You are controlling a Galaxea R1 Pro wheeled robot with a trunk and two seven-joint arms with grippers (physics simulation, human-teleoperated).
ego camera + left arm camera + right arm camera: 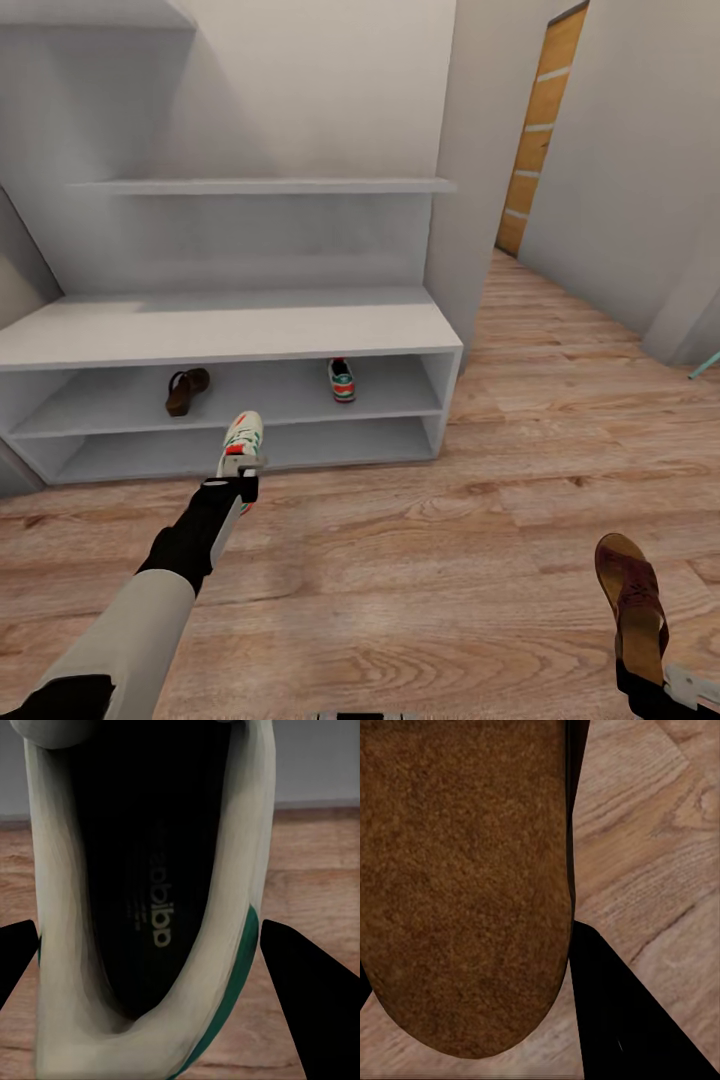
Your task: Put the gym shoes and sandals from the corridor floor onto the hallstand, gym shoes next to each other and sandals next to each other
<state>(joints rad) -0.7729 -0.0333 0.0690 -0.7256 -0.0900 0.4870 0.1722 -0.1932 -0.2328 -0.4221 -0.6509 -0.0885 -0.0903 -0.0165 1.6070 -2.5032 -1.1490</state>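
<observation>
We note the rack's [240, 330] upper shelf holding one sandal [186, 390] at 9 o'clock, one sneaker [341, 380] at 3. Left pincer [238, 480] clamps a second sneaker [241, 437]; right pincer [650, 685] clamps a second sandal [630, 600].

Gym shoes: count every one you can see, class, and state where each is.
2. One gym shoe sits on the hallstand's upper open shelf, towards its right end; the other gym shoe is held by the left gripper, in front of the rack.

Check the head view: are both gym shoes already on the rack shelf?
No: one gym shoe sits on the shelf, the other is in the left gripper.
</observation>
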